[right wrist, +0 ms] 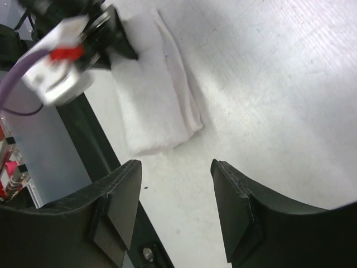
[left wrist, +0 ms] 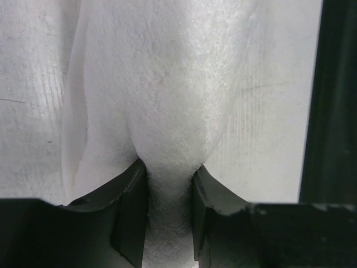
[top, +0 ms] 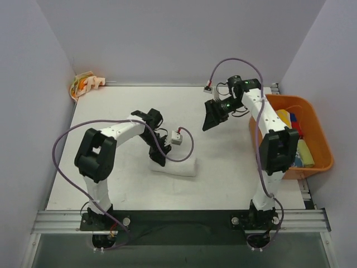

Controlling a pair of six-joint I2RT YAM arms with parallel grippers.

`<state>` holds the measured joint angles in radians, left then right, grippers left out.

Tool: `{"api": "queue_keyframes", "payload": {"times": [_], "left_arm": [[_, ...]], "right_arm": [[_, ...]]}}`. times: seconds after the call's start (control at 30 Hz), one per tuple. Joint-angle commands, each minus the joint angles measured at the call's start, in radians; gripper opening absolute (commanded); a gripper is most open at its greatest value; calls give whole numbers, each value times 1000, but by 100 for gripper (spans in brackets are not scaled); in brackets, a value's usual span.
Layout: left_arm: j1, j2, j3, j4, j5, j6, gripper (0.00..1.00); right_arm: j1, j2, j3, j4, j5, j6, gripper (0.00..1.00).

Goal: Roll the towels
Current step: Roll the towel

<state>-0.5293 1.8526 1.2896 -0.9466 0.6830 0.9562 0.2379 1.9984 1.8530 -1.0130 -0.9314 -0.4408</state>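
A plain white towel (top: pixel 179 167), folded into a narrow strip, lies on the table in front of the left arm. My left gripper (top: pixel 158 157) is shut on its left end; in the left wrist view the white towel (left wrist: pixel 167 100) is pinched between the two black fingers (left wrist: pixel 131 212). My right gripper (top: pixel 210 120) is open and empty, held above the table's back right. In the right wrist view the gripper (right wrist: pixel 174 167) looks down at the white towel (right wrist: pixel 156 106) from afar. A cream towel with orange blotches (top: pixel 86 85) lies crumpled at the back left corner. Small coloured towels (top: pixel 291 123) lie in the bin.
An orange plastic bin (top: pixel 321 142) stands at the table's right edge beside the right arm. Purple cables loop from both arms over the table. Grey walls close in the table at left, back and right.
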Motion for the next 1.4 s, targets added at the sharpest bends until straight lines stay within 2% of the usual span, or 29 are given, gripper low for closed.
{"api": "queue_keyframes", "payload": {"times": [0.0, 0.07, 0.13, 0.17, 0.3, 0.43, 0.6, 0.8, 0.93, 1.07, 1.13, 1.17, 1.23, 1.37], "left_arm": [[57, 236, 95, -367, 29, 22, 7], [89, 346, 222, -434, 49, 50, 7], [106, 437, 287, -506, 62, 58, 8], [114, 463, 342, -527, 66, 64, 8], [120, 534, 388, -561, 67, 73, 9], [123, 598, 421, -575, 69, 75, 9], [133, 655, 464, -622, 56, 110, 11], [141, 703, 499, -630, 46, 147, 12], [141, 708, 472, -629, 46, 173, 13], [146, 714, 465, -629, 64, 185, 17], [149, 706, 471, -629, 72, 184, 20], [150, 700, 473, -629, 82, 182, 26], [169, 669, 467, -627, 98, 167, 31], [242, 594, 453, -597, 180, 112, 48]], "right_arm": [[23, -156, -122, -15, 65, 10, 53], [27, -249, -173, 20, 98, 16, 52], [60, -333, -245, 53, 152, 20, 52], [83, -363, -273, 98, 231, 20, 51], [271, -472, -389, 220, 518, -10, 52], [501, -491, -483, 380, 727, -30, 65], [673, -431, -570, 577, 920, -133, 75], [768, -334, -656, 743, 954, -249, 77], [772, -311, -719, 847, 964, -326, 80], [773, -300, -768, 869, 892, -374, 79], [767, -277, -778, 866, 870, -369, 72], [762, -270, -778, 860, 858, -366, 69], [739, -247, -772, 828, 803, -348, 58], [681, -236, -736, 754, 682, -303, 48]]}}
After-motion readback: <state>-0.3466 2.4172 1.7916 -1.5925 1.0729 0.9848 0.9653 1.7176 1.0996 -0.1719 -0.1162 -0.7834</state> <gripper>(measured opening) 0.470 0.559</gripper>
